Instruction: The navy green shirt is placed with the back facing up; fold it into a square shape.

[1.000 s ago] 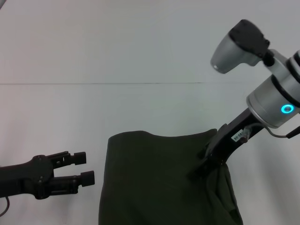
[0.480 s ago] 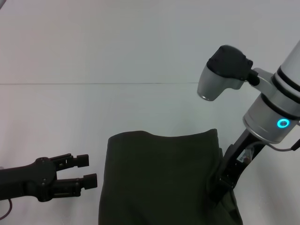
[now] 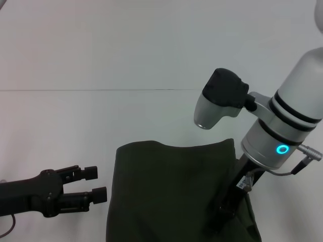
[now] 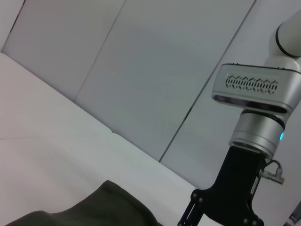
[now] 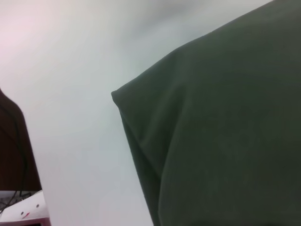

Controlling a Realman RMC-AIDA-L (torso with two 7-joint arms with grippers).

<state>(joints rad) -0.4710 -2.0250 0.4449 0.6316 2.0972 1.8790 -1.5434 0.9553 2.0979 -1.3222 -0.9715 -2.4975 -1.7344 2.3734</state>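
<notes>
The right gripper [image 3: 222,218] is pressing onto the navy green shirt's [image 3: 171,191] near-right edge, its grip hidden from me, while the spread left gripper [image 3: 93,182] is waiting just off its left side.

Place: you are looking at a bare robot test room or lab, not a home.
Desk [image 3: 75,126]: plain white, wide, with one thin seam line across it.
Walls [image 4: 141,70]: pale grey flat panels with straight joints, as the left wrist view shows you.
Equipment: a white box with cables [image 5: 23,212] sits at the desk's edge in the right wrist view.
</notes>
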